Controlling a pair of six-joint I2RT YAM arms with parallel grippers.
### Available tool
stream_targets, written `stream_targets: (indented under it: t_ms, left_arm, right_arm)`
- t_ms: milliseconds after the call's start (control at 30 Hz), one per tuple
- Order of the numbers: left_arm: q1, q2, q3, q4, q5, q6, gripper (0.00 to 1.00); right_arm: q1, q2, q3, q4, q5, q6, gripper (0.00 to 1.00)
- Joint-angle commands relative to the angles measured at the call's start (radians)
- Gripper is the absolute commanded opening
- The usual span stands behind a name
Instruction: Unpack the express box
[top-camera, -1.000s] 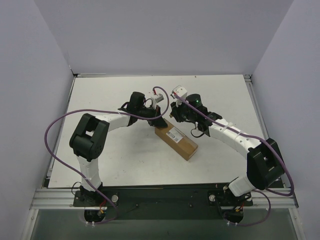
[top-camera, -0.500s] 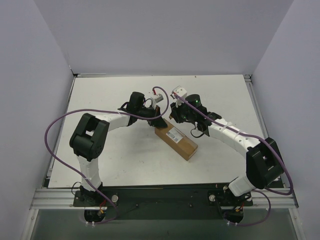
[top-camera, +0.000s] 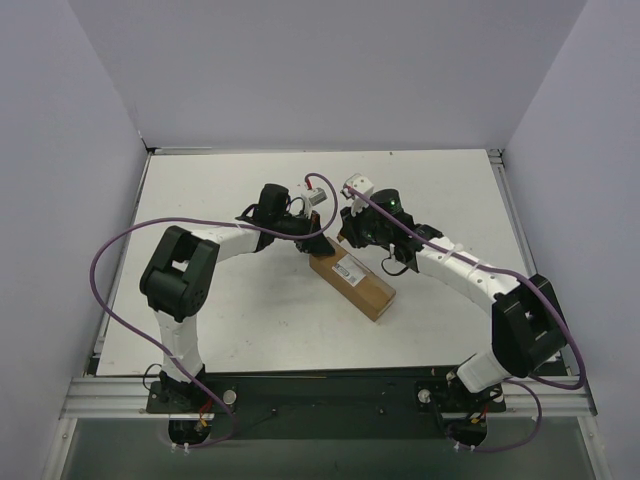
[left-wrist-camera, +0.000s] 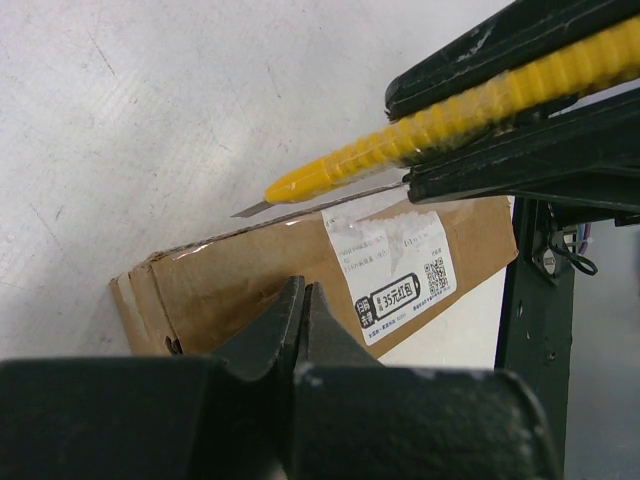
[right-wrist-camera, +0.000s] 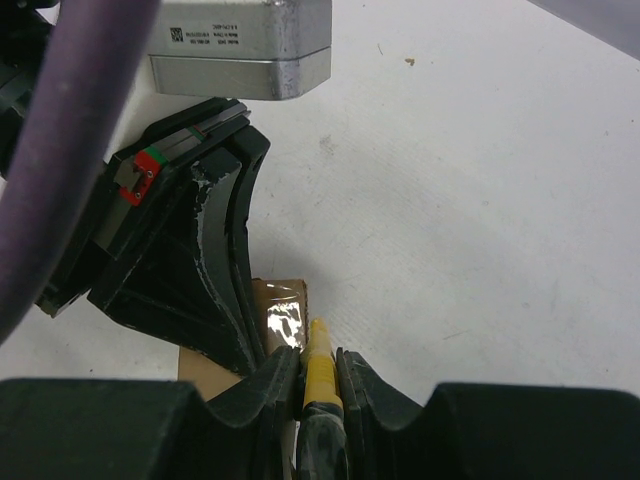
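Observation:
The express box (top-camera: 352, 283), a brown carton with a white label (left-wrist-camera: 395, 275), lies slantwise in the middle of the table. My left gripper (top-camera: 320, 245) is shut with nothing in it, and its tips (left-wrist-camera: 303, 288) are down at the box's (left-wrist-camera: 230, 280) far left end. My right gripper (top-camera: 345, 238) is shut on a yellow utility knife (left-wrist-camera: 440, 125). The short blade points along the box's upper far edge, by the shiny tape. From the right wrist, the knife (right-wrist-camera: 320, 365) sits between my right gripper's (right-wrist-camera: 319, 355) jaws, right beside the left gripper's fingers (right-wrist-camera: 215, 270) and the box (right-wrist-camera: 285, 305).
White table (top-camera: 200, 300) with grey walls on three sides. Both arms crowd together over the box's far end, their purple cables (top-camera: 110, 260) looping out to the sides. A metal rail (top-camera: 320, 388) runs along the near edge.
The right wrist with the knife has crept a touch to the left, toward the box's far end. The left arm and the box have not moved.

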Motion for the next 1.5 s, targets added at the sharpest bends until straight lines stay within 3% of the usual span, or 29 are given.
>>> stream_targets:
  t_ms: [0,567,1467]
  left_arm:
    - [0.005,0.025,0.006,-0.001,-0.002,0.005,0.0]
    - [0.005,0.036,0.01,0.004,0.007,0.001,0.0]
    - [0.005,0.042,0.01,0.005,0.013,-0.002,0.0]
  right_arm:
    - [0.005,0.014,0.04,0.01,-0.025,0.012,0.0]
    - [0.011,-0.044,0.061,0.03,0.032,0.033,0.0]
    - [0.015,0.02,0.072,-0.016,-0.011,-0.008,0.0]
